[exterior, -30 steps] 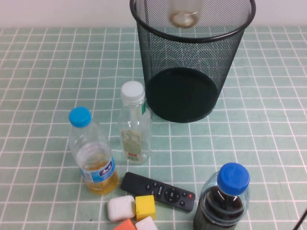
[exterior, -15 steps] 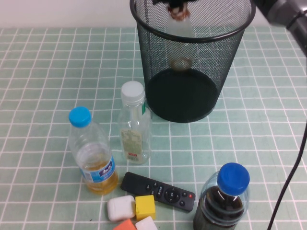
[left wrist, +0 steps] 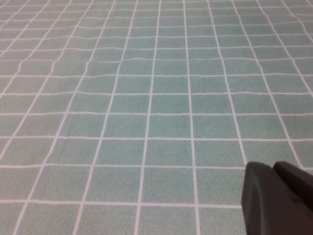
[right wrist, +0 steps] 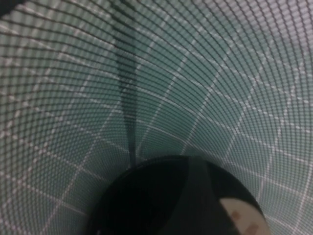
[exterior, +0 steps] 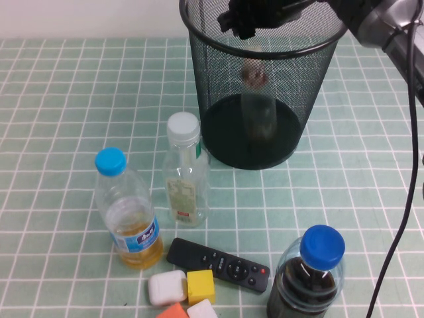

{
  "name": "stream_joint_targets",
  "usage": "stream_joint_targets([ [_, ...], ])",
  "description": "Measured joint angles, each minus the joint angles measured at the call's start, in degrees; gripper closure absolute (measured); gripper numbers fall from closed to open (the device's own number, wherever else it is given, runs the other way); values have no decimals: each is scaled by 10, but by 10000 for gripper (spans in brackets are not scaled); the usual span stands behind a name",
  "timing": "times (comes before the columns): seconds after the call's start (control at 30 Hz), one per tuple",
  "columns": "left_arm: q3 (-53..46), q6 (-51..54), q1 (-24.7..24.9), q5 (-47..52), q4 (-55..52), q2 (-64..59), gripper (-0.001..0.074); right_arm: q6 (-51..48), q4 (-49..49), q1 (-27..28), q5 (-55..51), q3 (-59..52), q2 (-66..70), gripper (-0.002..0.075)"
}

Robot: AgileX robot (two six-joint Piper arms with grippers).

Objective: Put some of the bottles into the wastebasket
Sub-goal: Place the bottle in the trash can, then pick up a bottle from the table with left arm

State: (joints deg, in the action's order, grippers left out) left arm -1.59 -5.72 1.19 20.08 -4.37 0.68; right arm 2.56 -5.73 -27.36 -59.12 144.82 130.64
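Green checked cloth [exterior: 59,86] covers the whole table. Over on the left, only the left wrist view shows the left gripper [left wrist: 279,198]: two dark fingertips pressed side by side with no gap, nothing between them, low over bare cloth. Next comes a blue-capped bottle of yellow liquid [exterior: 127,211] standing upright. Just beside it stands the taller clear bottle [exterior: 185,173] with its white cap and pale label, upright, near the foot of the black wire-mesh wastebasket [exterior: 218,79] but outside it. In front of those two lie a black remote [exterior: 218,264] and a cluster of small white, yellow and orange blocks [exterior: 185,291]. Inside the basket the small squat bottle [exterior: 255,99] shows through the mesh, free of any grip. The right gripper [exterior: 255,16] hangs over the basket's mouth; I cannot tell how its jaws stand. At the near right stands a blue-capped bottle of dark liquid [exterior: 311,275].
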Motion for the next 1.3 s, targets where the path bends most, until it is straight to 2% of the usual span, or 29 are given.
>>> stream_joint_targets([
  [0.1,0,0,0,0,0,0,738,14,-14,0,-20,4,-4,307],
  [0.2,0,0,0,0,0,0,738,19,-19,0,-46,16,-16,393],
  [0.4,0,0,0,0,0,0,738,17,-22,0,-109,28,-79,705],
  [0.43,0,0,0,0,0,0,738,17,-26,0,-119,30,-89,734],
  [0.47,0,0,0,0,0,0,738,16,-31,0,-124,31,-99,655],
  [0.5,0,0,0,0,0,0,738,16,-37,0,-127,31,-106,733],
  [0.77,0,0,0,0,0,0,738,14,-59,1,-136,28,-158,733],
  [0.9,0,0,0,0,0,0,738,18,-72,1,-137,-16,-218,733],
  [1.3,0,0,0,0,0,0,738,77,-120,1,-130,-381,-501,733],
])
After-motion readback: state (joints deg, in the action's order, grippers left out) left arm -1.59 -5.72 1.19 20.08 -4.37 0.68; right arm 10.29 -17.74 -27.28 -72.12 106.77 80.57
